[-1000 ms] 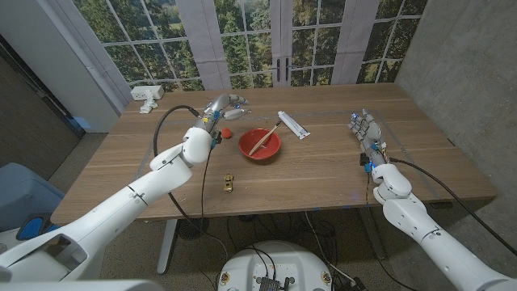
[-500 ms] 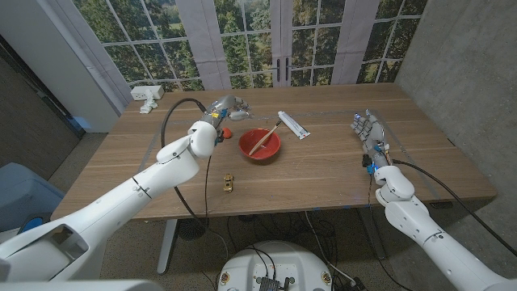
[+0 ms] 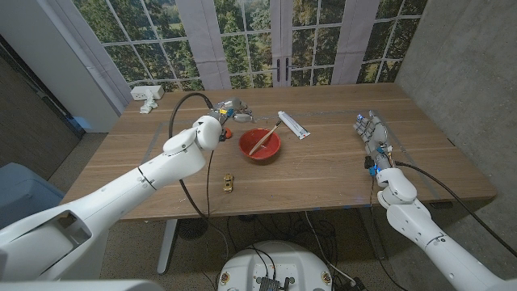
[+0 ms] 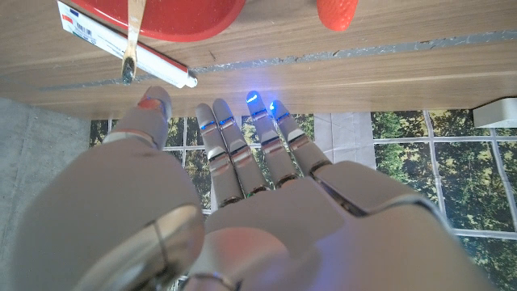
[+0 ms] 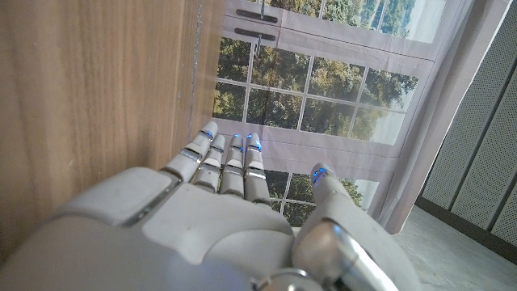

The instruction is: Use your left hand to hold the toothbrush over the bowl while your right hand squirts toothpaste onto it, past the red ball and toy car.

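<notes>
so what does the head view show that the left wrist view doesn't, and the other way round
Head view alone: the toy car near the table's front edge, the right hand open at the table's right side holding nothing, and the white power strip whole at the far left corner.

Left wrist view alone: the palm side of the left hand close up, fingers spread with lit blue tips, empty.

Both: the red bowl, the toothbrush lying across it, the toothpaste tube, the red ball and the wooden table.
</notes>
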